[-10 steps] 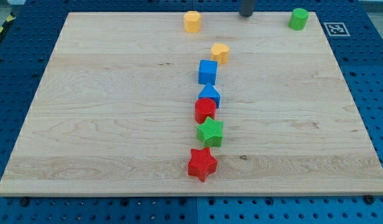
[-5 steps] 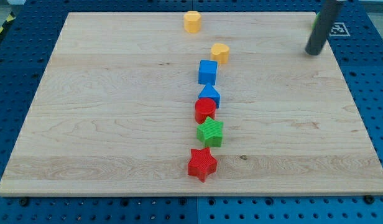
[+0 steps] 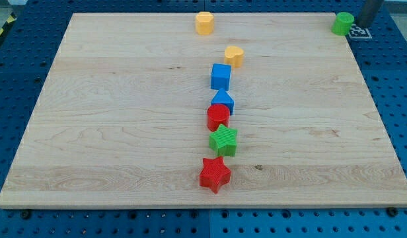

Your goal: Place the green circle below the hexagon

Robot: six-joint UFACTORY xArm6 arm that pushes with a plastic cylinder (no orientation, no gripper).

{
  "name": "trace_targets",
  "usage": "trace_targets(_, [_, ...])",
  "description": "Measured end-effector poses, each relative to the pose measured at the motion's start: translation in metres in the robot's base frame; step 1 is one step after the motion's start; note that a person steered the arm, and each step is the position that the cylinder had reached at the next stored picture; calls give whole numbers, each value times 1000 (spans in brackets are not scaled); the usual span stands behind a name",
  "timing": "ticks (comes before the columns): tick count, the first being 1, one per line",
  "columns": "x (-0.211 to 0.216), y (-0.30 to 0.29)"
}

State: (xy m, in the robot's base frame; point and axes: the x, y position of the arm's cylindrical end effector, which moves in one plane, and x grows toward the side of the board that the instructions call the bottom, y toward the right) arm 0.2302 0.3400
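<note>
The green circle (image 3: 343, 23) sits at the board's top right corner, right by the edge. The yellow hexagon (image 3: 204, 22) stands at the top edge near the middle, far to the circle's left. My dark rod comes in at the view's top right, and my tip (image 3: 367, 24) is just to the right of the green circle, off the board's edge. I cannot tell whether it touches the circle.
Below the hexagon runs a column of blocks: yellow heart (image 3: 234, 56), blue cube (image 3: 221, 76), blue triangle (image 3: 223, 101), red block (image 3: 218, 117), green star (image 3: 224, 140), red star (image 3: 215, 174). A black-and-white marker tag (image 3: 359, 32) lies beside the corner.
The green circle has shifted right to the board's corner. My rod went from the top middle, down to below the circle, then up to the top right corner.
</note>
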Motion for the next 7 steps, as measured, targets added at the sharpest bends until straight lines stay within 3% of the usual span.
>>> trace_targets(3, [-1,-89])
trace_targets(7, [53,-136])
